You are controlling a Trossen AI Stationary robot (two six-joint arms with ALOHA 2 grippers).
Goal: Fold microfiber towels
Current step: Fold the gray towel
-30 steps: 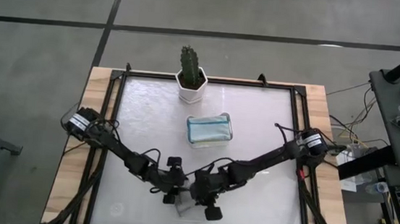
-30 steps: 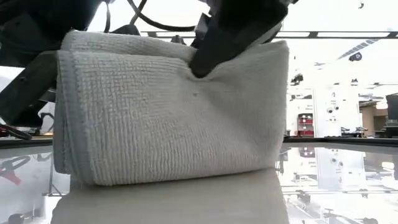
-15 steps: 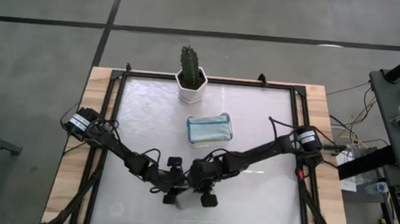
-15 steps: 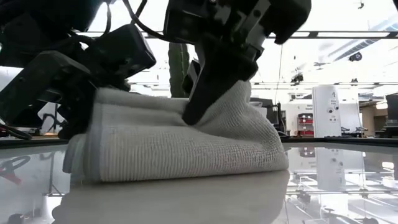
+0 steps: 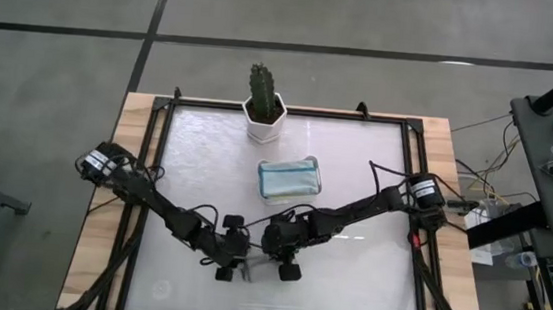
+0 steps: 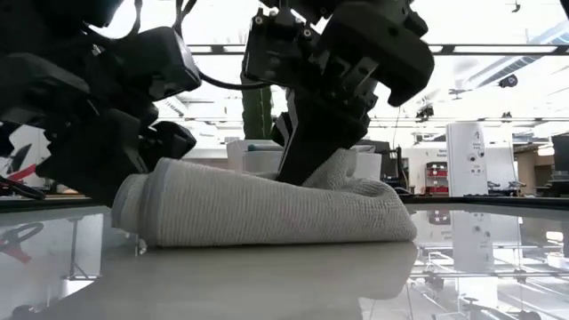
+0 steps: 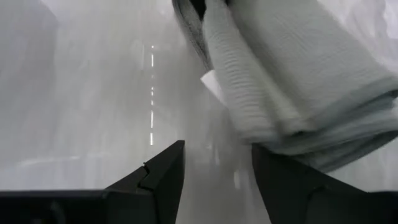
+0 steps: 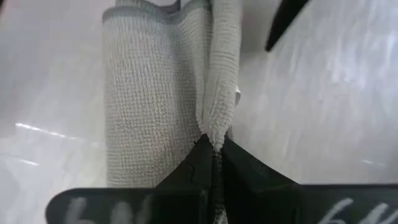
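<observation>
Glossy desk (image 5: pixel 354 182) under the grey towel (image 6: pixel 267 209): right gripper (image 8: pixel 213 149) jaws pinch its top layer, left gripper (image 7: pixel 214 165) jaws open beside it. Pulling away could drag the fold undone.

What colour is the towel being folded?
Grey towel, with a darker grey hem; clearest in the right wrist view.

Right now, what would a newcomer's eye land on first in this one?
The grey towel, folded into a thick bundle near the table's front edge, fills the low view. The right gripper is shut on an edge of it from above, while the left gripper sits open just beside the bundle. Farther back, a potted cactus stands at the far edge with a clear box holding something light blue in front of it.
</observation>
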